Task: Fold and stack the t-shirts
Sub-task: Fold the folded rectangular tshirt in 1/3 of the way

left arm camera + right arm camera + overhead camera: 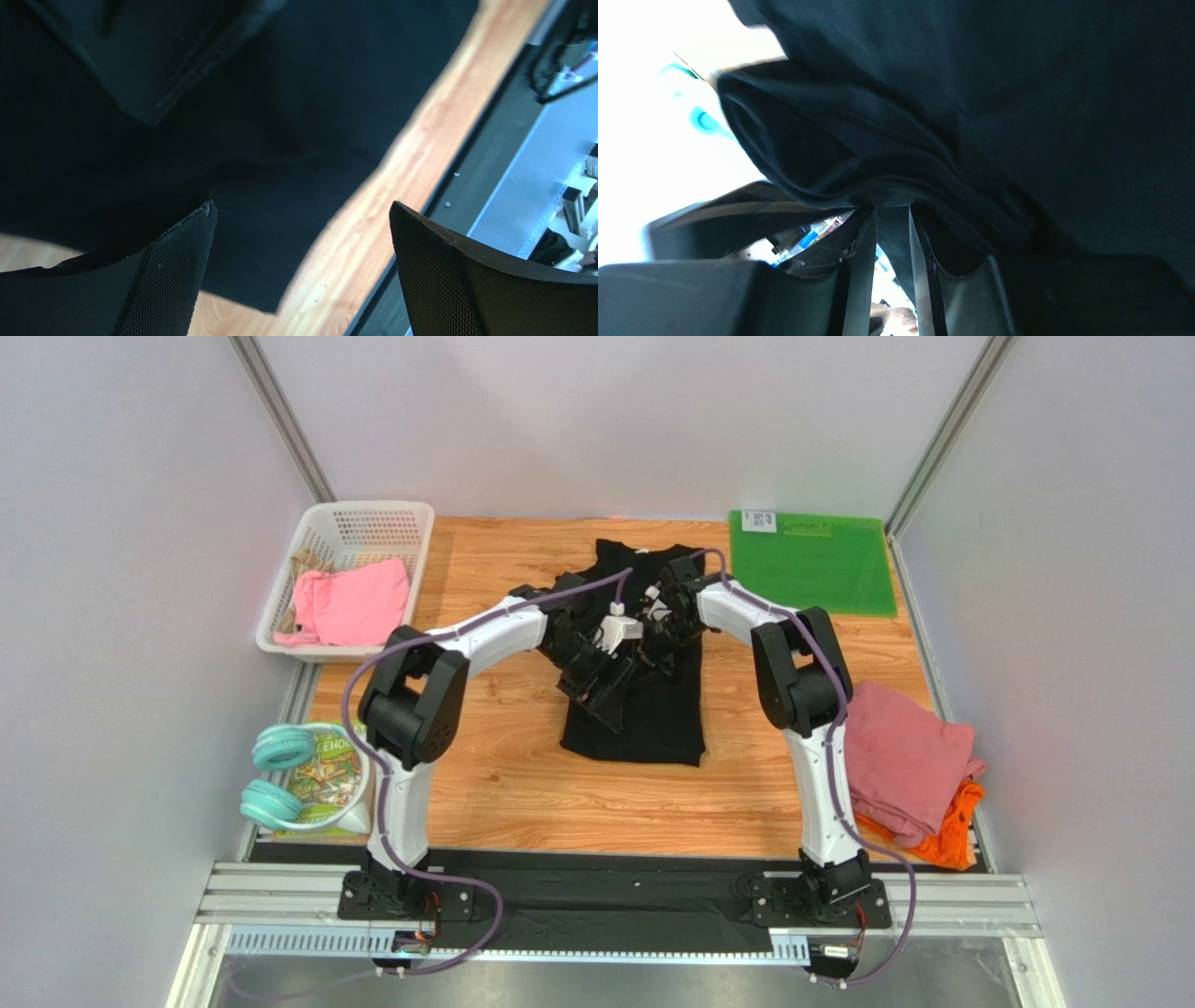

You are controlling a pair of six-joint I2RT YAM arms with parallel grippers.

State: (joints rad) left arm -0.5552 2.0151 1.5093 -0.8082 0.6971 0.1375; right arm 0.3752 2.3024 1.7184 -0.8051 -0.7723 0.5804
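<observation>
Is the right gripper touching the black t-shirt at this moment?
Touching. The right wrist view shows a fold of the black t-shirt pinched inside the right gripper, with cloth pressed against both inner faces.

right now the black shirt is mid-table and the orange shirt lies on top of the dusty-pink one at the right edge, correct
No: the dusty-pink shirt lies on top of the orange shirt, per the top external view. The black shirt is mid-table.

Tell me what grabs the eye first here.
The black t-shirt spread mid-table dominates. The right gripper pinches a bunched fold of it, while the left gripper hovers wide open over its edge. A dusty-pink shirt sits on an orange shirt at the table's right edge.
</observation>
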